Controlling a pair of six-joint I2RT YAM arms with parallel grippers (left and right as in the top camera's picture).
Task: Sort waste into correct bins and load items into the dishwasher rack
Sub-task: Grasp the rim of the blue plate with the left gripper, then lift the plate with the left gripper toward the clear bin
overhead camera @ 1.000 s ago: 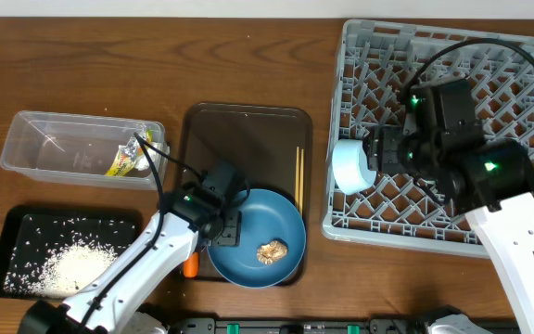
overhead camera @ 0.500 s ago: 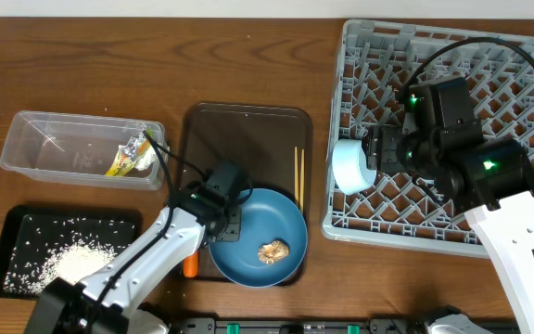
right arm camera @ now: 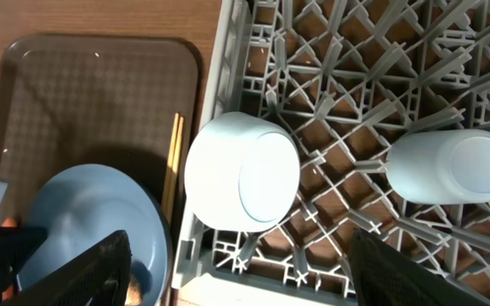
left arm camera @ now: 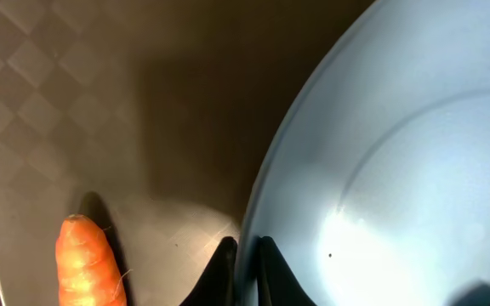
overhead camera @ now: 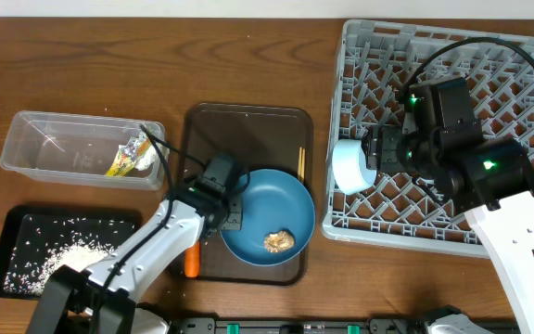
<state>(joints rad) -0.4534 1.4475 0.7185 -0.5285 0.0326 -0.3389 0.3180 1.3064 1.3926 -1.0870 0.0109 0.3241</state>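
My left gripper (left arm camera: 245, 255) is shut on the left rim of the large blue plate (overhead camera: 272, 209), one finger on each side of the edge. The plate sits over the front of the brown serving tray (overhead camera: 248, 125) with a small brown food lump (overhead camera: 279, 241) on it. An orange carrot (left arm camera: 88, 263) lies just left of the plate. The chopsticks (overhead camera: 298, 162) lie along the tray's right side. My right gripper (right arm camera: 245, 276) hangs open over the grey dishwasher rack (overhead camera: 517, 65), above the light blue bowl (right arm camera: 241, 170) lying on its side.
A small blue cup (right arm camera: 453, 166) stands upside down in the rack. The clear tub (overhead camera: 54, 139) at the left holds a yellow-green wrapper (overhead camera: 128, 156). The black tray (overhead camera: 26, 232) at the front left holds white rice (overhead camera: 77, 255).
My left gripper has closed on the plate's rim, and the plate has shifted back and to the right with the lump sliding on it. The right arm has stayed still.
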